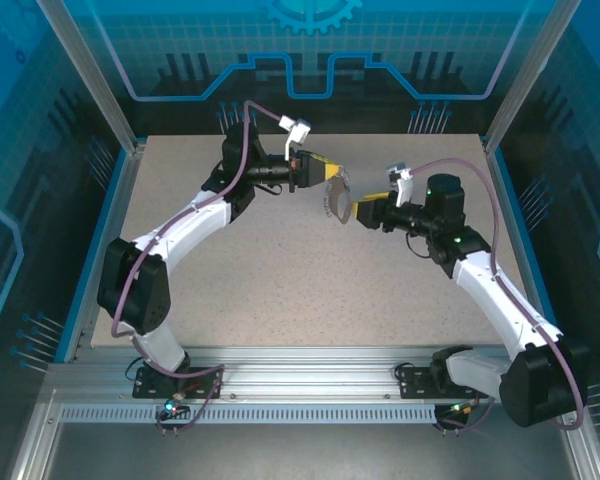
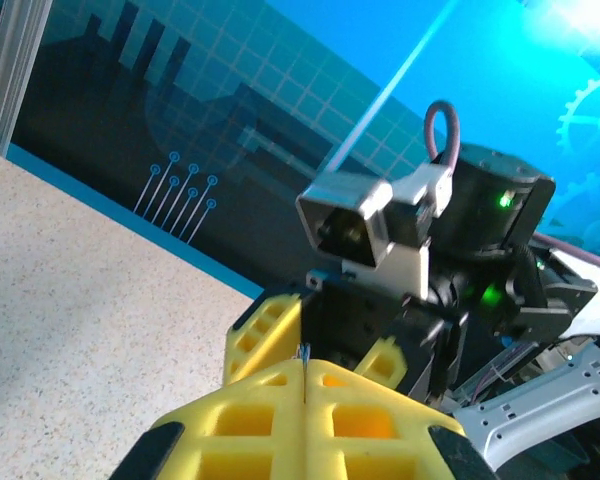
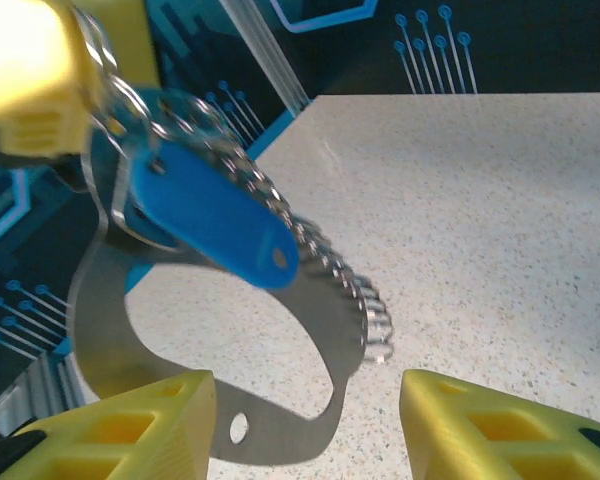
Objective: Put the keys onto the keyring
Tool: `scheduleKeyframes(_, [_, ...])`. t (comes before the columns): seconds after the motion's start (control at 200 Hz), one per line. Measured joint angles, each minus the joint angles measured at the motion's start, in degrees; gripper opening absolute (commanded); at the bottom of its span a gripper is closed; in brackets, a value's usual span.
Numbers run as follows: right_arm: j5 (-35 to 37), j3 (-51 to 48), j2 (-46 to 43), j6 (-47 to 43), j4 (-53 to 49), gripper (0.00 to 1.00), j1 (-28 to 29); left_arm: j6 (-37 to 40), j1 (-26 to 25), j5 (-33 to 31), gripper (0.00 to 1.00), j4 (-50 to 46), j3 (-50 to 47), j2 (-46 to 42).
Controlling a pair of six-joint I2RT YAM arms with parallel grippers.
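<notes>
The left gripper (image 2: pixel 303 400) has its jaws fully closed. Its two blocky yellow plastic fingers (image 2: pixel 242 425) are pressed face to face, and a thin bluish sliver stands out of the seam. Their moulded faces show square hollow pockets. It grips the top of the keyring (image 3: pixel 85 320), which hangs from its tips above the table.

The keyring is a flat, smooth grey metal band bent into a rounded loop, with a small round hole punched near its lower end. Fine wire rings sit at its top, against the left gripper's fingers. A chain (image 3: pixel 330 275) of small silvery links falls from there along the loop's outer curve, and its end hangs free.

The key (image 3: pixel 205 225) shows as a glossy bright blue plastic piece, oblong with rounded ends and a small hole near the lower end. It lies across the loop just below the left gripper. The blade is not discernible, and how the piece is attached cannot be told.

The right gripper (image 3: pixel 305 415) sits lower than the left gripper and nearer the front, tips facing it. Its fingers, of the same yellow plastic, stand well apart and clamp nothing. The loop's bottom hangs between them; contact with either finger cannot be determined.

The table (image 3: pixel 480 220) lies beneath the left gripper, matte, pale and finely speckled.
</notes>
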Motion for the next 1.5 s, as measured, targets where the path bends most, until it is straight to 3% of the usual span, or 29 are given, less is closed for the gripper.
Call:
scheduleKeyframes(0.39, [11.43, 1.68, -0.39, -2.47, 1.68, 0.56, 6.32, -4.0, 0.0, -0.68, 0.0, 4.7, -1.49, -0.48])
scheduleKeyframes(0.89, [14.95, 7.98, 4.13, -4.96, 2.1, 0.54, 8.66, -5.4, -0.11, -0.68, 0.0, 5.25, -1.73, -0.81])
scheduleKeyframes(0.96, [15.08, 8.41, 4.76, -5.2, 2.03, 0.48, 8.94, -5.42, -0.17, -0.66, 0.0, 5.25, -1.75, -0.81])
scheduleKeyframes(1.1, [15.13, 8.5, 5.14, -6.25, 1.6, 0.24, 9.33, -5.42, -0.39, -0.66, 0.0, 5.25, -1.75, -0.81])
scheduleKeyframes(1.285, [14.47, 8.5, 4.96, -7.28, 1.36, 0.01, 9.77, -5.44, -0.39, -0.7, 0.0, 5.29, -1.77, -0.81])
scheduleKeyframes(1.501, [13.62, 8.5, 4.63, -7.52, 1.16, 0.0, 9.99, -5.99, -0.39, -0.68, 0.0, 7.08, -2.29, -0.85])
